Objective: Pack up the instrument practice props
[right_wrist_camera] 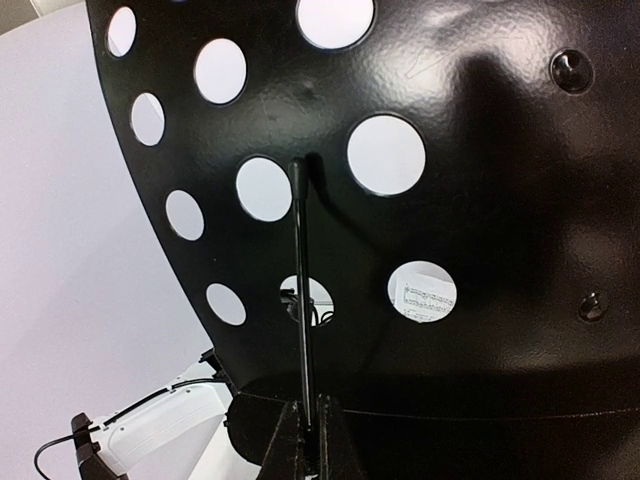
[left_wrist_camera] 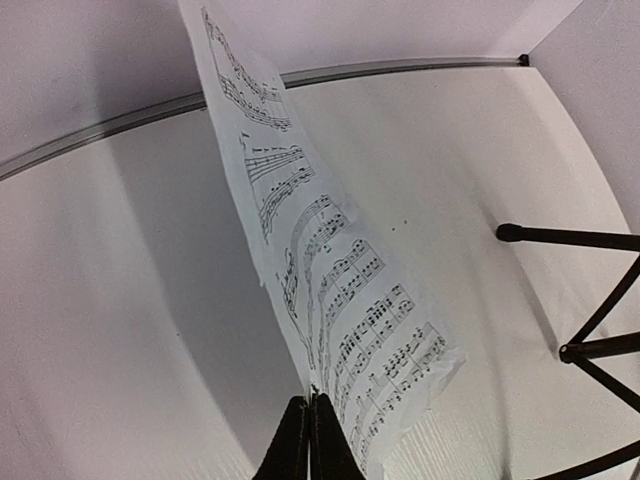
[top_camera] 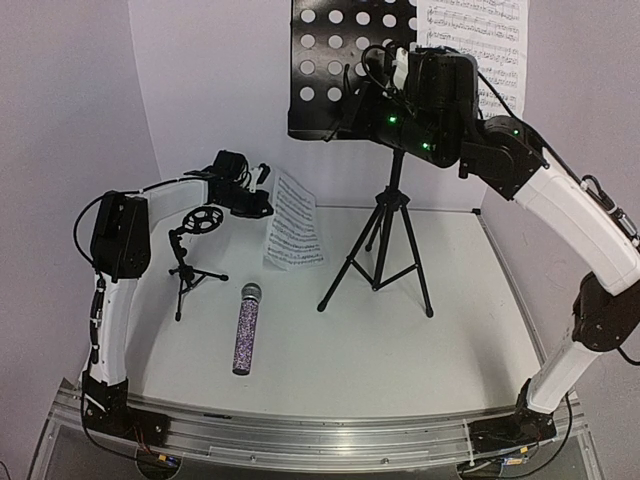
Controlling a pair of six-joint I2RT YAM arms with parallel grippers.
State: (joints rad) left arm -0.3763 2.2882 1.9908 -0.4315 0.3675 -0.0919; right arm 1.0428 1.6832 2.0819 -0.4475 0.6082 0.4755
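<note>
- Two pairs of jaws were shut on something. The left jaws pinched one edge of a loose sheet-music page (left_wrist_camera: 330, 280), held up between the small tripod mic stand (top_camera: 190, 250) and the music stand (top_camera: 322, 126).
- The right jaws, high up, gripped a thin black rod (right_wrist_camera: 300, 250) against the stand's perforated desk; a second page (top_camera: 478, 40) showed at its right edge.
- The purple microphone (top_camera: 247, 328) lay flat on the surface (top_camera: 450, 330), near the front.
- I judged that the pages were being gathered. Next, the left arm must lay its page flat, and the right must not tip the stand.
</note>
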